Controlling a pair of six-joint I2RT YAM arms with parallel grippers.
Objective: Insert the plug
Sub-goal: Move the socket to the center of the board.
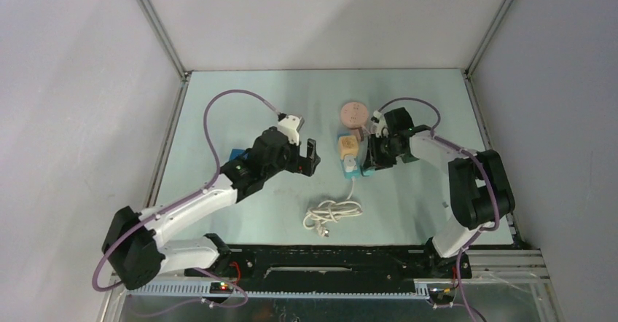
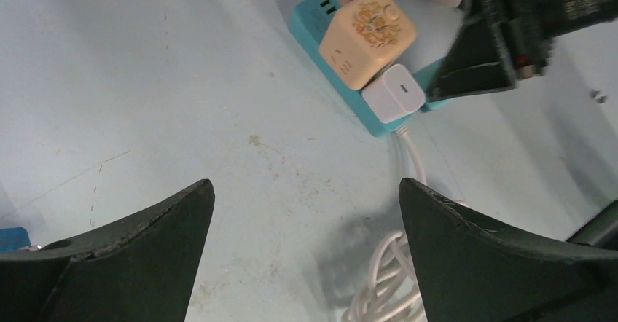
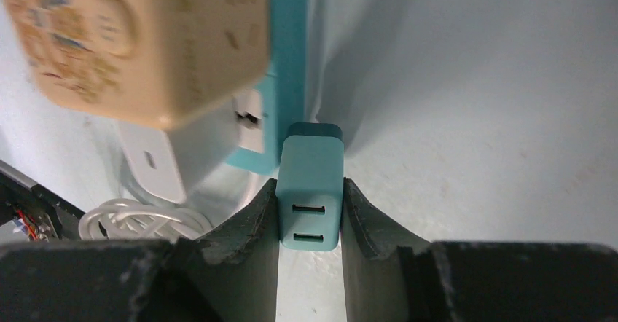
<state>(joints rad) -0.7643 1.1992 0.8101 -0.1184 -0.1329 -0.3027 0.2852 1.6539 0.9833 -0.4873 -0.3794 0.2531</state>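
My right gripper is shut on a teal two-port plug, its front end right against the side of the teal power strip. In the top view this gripper sits at the strip's right side with the plug. A beige cube adapter and a white charger sit plugged into the strip. My left gripper is open and empty above bare table, left of the strip; it also shows in the top view.
A coiled white cable runs from the strip's near end toward the near edge. A pink round object lies behind the strip. A small blue object lies behind my left arm.
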